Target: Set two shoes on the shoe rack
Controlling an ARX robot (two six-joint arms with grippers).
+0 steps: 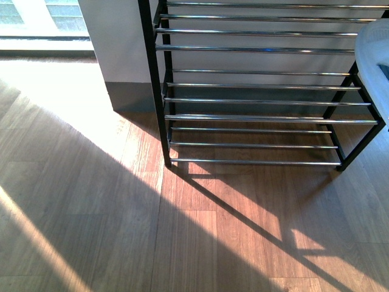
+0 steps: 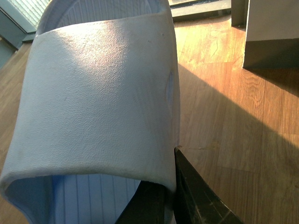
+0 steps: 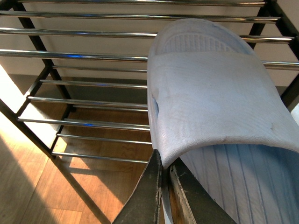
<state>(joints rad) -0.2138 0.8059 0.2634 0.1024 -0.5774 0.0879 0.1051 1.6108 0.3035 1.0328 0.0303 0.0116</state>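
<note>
Right gripper: jaws clamped on the side edge of a pale blue slide sandal, held aloft just before the shoe rack, not yet on a shelf.
Left gripper: clamped likewise on the second slide sandal, above the wood floor; no rack in its view.
Step, as judged: carrying to the rack.
Next move: advance, settle each sole flat across the rods, then release.

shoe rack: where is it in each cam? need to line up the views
Front view: shoe rack fills the upper middle and right, standing on the wood floor.
Left wrist view: not in it; only a pale blue slide over the floor.
Right wrist view: it fills the background behind a second slide.
Shared landmark: the sunlit wood floor, in all three.
</note>
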